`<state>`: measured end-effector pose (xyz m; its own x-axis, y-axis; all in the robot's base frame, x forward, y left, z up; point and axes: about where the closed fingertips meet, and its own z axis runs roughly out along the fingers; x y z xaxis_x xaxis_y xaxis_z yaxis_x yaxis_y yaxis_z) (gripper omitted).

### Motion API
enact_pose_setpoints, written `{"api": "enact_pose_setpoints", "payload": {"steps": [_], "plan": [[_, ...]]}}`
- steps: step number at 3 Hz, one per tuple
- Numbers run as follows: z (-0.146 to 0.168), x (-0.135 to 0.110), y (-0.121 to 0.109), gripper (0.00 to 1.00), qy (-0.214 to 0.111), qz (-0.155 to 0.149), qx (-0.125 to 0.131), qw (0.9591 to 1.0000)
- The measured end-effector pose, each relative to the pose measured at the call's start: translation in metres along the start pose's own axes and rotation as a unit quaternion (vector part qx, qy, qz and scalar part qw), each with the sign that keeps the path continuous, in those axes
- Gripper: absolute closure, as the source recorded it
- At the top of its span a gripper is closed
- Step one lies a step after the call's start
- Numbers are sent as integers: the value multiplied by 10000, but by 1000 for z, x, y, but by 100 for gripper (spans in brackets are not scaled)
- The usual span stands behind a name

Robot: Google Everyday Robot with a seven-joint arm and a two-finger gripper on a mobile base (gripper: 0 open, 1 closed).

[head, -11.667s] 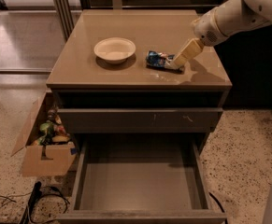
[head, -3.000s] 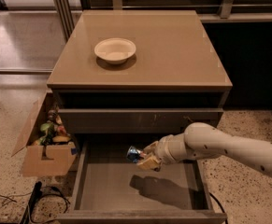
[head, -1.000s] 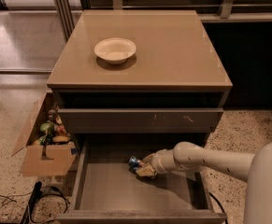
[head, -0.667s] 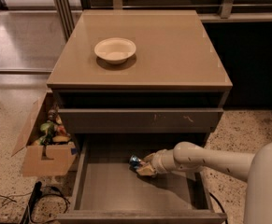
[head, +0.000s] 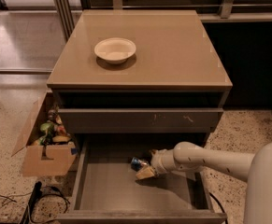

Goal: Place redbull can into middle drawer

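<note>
Hand (head: 143, 171) low inside the drawer (head: 107, 190), right of centre and toward the back. Fingers open at the can (head: 136, 163), which shows at their tips.

Can lies to the hand's left and slightly back, touching the fingers. Only a blue-and-silver end shows. It looks tilted rather than upright, but I cannot call its long axis for sure.

The can rests on the drawer floor. A shadow lies under hand and wrist.

My arm (head: 205, 160) reaches in from the right, over the right wall, roughly across the drawer and close beneath the scuffed front (head: 140, 120) above.

Room: bare floor left of the can and toward the drawer's front, plenty of it. Left wall well apart. Dark back of the drawer near the can.

Judgement: nearly done, since the can is inside the walls; what is left is to draw out. A slim can on a smooth floor may roll, though the walls should keep it in. Best way out looks like back along the arm's own line, minding the front overhead and the right wall.

Outside: bowl (head: 115, 49) on the bench (head: 173, 55), well apart and no part of this; box (head: 44, 146) of oddments on the ground left of the drawer
</note>
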<state>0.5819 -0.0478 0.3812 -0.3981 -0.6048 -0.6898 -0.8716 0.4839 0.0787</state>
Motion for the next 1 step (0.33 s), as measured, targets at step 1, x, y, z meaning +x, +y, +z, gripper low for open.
{"api": "enact_pose_setpoints", "payload": {"steps": [1], "plan": [[0, 0, 0, 0, 0, 0, 0, 10000]]}}
